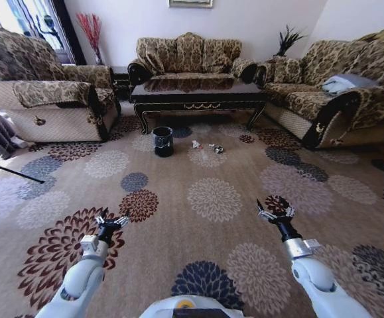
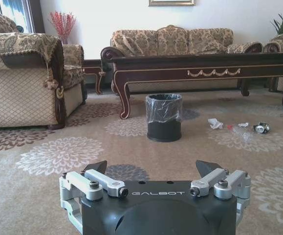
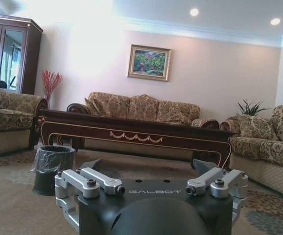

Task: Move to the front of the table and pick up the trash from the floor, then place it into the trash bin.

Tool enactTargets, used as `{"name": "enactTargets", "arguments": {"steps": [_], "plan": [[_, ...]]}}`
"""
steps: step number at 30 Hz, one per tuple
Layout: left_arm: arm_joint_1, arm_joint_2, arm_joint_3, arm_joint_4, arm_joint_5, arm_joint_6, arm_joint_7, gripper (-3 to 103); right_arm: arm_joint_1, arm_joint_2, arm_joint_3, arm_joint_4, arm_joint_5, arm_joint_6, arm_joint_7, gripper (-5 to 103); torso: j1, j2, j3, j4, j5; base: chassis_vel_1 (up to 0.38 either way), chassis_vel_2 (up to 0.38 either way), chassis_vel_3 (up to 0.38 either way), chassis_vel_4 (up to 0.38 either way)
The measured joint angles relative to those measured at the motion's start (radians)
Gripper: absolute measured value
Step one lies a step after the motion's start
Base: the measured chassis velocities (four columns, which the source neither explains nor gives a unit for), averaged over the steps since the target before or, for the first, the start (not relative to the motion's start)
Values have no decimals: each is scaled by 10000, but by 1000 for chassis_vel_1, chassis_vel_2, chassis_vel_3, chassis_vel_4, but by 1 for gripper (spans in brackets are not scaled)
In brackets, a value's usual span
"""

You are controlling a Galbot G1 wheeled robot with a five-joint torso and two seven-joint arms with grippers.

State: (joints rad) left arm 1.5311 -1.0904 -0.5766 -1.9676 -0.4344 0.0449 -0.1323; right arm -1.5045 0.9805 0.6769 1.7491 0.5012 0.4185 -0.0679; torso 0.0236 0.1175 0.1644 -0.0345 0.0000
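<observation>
Flowered carpet floor [image 1: 198, 218] fills the head view; the trash [image 1: 206, 146], white wads and a small dark scrap, lies upper centre before the table [image 1: 198, 99], well apart from both grippers. Trash bin [image 1: 163, 141], plastic-lined, stands just left of it. Left gripper [image 1: 112, 222] and right gripper [image 1: 275, 211] hover low in frame, jaws spread, empty.

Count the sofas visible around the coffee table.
3: one sofa behind the table, one sofa on the robot's left, one sofa on its right.
</observation>
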Motion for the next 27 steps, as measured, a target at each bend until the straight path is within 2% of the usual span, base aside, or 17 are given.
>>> {"name": "enactTargets", "arguments": {"steps": [14,27], "plan": [[68,-35,-7,-20,104,-4,-25,100,-17,20,11,40,94,165,82,100,-85,-492,-405,0,0,0,0,0,0],[45,-13,-8,-38,91,-1,-34,100,-26,17,0,66,200,213,-96,100,-116,-1054,-937,0,0,0,0,0,0]]}}
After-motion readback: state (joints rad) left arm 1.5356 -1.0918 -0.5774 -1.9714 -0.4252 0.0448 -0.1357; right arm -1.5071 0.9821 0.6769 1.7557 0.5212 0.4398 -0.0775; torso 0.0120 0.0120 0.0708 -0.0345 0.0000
